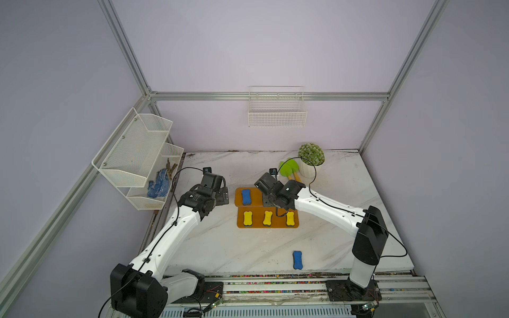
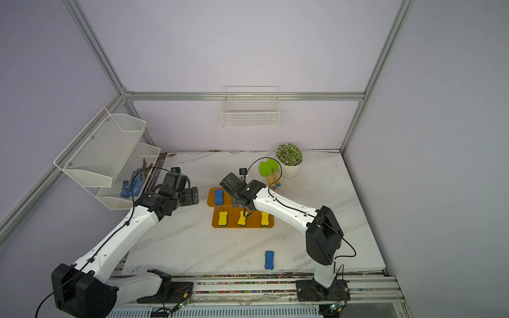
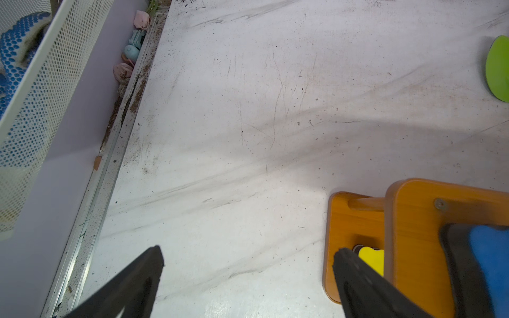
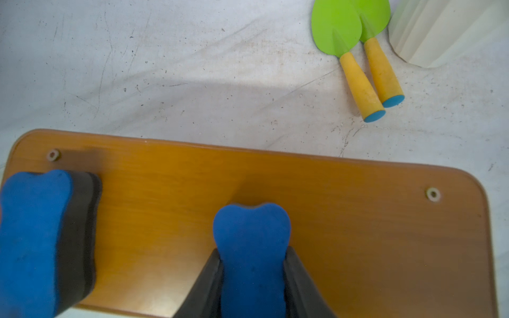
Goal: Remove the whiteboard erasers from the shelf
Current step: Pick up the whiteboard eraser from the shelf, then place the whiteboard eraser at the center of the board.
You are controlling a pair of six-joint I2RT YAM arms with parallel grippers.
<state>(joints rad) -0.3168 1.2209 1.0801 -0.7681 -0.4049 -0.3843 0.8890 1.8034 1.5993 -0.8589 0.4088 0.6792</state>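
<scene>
Mid-worktop (image 1: 220, 247) stands the shelf (image 1: 256, 220), the right gripper (image 4: 252, 250) clamped on a blue eraser (image 4: 252, 228) at its upper board's middle, the left gripper (image 3: 248, 249) wide and empty off its left end, a second blue eraser (image 1: 246, 196) at that board's left end, three yellow erasers (image 1: 267, 218) along the lower board, and a third blue eraser (image 1: 297, 259) near the worktop's front edge.

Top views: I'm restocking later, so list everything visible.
Blue bone-shaped foam whiteboard erasers: three; upper step, right gripper, table front.
Yellow foam whiteboard erasers: three, lower step.
Stepped wooden shelf: one, orange, table centre.
Plastic toy shovels: two, green, beside pot.
Potted plant: one, green, back right.
Mesh wall rack: one, white, left wall.
Dotted gloves: unclear, blue, in rack.
Wire basket: one, white, back wall.
Left gripper: black, open, beside shelf.
Right gripper: black, shut on blue eraser.
</scene>
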